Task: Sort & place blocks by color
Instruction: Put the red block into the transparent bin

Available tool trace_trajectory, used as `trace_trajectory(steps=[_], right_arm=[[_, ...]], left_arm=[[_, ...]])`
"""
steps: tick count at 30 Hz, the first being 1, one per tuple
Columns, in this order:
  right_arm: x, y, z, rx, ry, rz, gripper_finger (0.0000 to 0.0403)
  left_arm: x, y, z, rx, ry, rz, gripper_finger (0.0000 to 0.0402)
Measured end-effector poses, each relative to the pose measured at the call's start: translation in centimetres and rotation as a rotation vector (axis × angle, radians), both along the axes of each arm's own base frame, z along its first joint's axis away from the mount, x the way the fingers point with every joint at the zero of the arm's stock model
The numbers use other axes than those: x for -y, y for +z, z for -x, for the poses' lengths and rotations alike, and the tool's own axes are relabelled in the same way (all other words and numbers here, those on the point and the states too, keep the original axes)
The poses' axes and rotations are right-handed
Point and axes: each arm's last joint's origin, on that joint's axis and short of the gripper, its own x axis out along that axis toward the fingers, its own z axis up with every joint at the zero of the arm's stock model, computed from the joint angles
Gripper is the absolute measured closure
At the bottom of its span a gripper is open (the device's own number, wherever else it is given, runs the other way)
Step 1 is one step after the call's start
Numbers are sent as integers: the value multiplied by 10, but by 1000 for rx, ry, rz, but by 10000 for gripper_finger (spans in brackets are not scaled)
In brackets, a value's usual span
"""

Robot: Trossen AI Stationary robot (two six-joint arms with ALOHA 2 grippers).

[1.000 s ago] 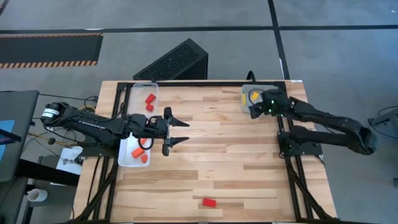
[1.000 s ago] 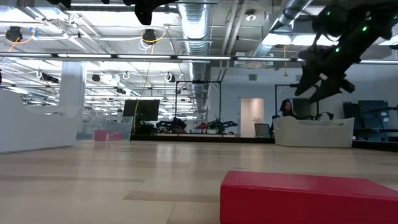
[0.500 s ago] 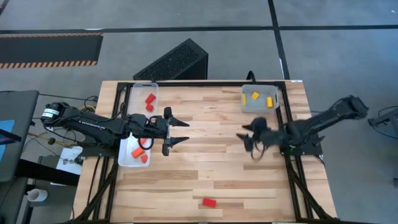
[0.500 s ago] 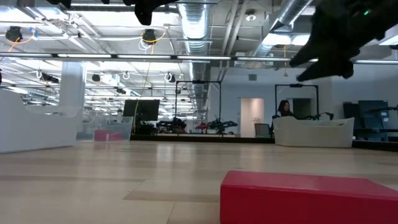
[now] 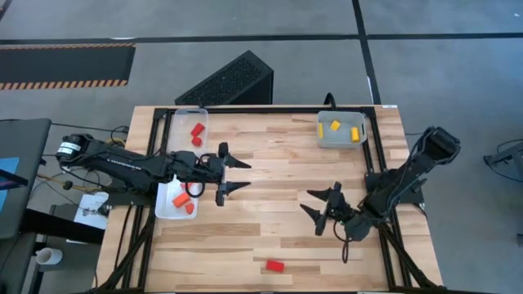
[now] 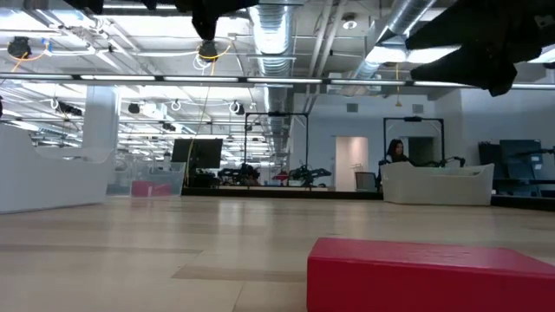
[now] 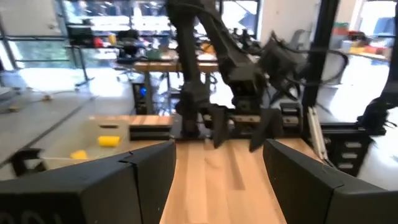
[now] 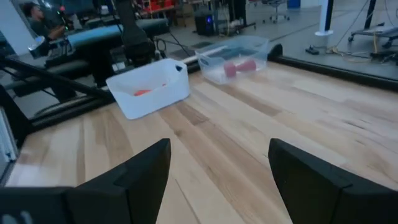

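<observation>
the wooden table (image 5: 270, 188) carries three clear trays, seen from the high view. the tray at the far left corner (image 5: 181, 124) holds two red blocks (image 5: 196, 129), one just behind the other. the tray on the left edge (image 5: 163, 207), nearer the front, holds three orange blocks (image 5: 179, 198); part of it is hidden by the left arm. the tray at the far right corner (image 5: 339, 140) holds two yellow blocks (image 5: 334, 126), side by side and a little apart.

a single red block (image 5: 274, 265) lies loose on the table near the front edge, well apart from every tray. it is a short bar, and its long axis runs across the table from left to right. in the low view it fills the near foreground.

the left end effector (image 5: 234, 175) is held over the table just right of the left-edge tray, with its fingers spread open and nothing between them. the right end effector (image 5: 320, 213) is held over the right half of the table, pointing left, also spread open and empty.
</observation>
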Motion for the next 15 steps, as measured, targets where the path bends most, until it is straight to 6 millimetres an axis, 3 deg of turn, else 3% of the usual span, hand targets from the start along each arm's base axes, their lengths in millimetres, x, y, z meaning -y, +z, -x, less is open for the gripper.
trace_trajectory(steps=[5, 10, 15], right_arm=[[0, 7, 0, 12, 4, 30, 112], [4, 29, 10, 44, 24, 56, 112], [7, 51, 23, 79, 57, 75, 112]], left_arm=[[17, -25, -30, -98, -164, -76, 173], [49, -37, -64, -214, -402, -104, 173], [83, -61, -85, -431, -469, -123, 173]])
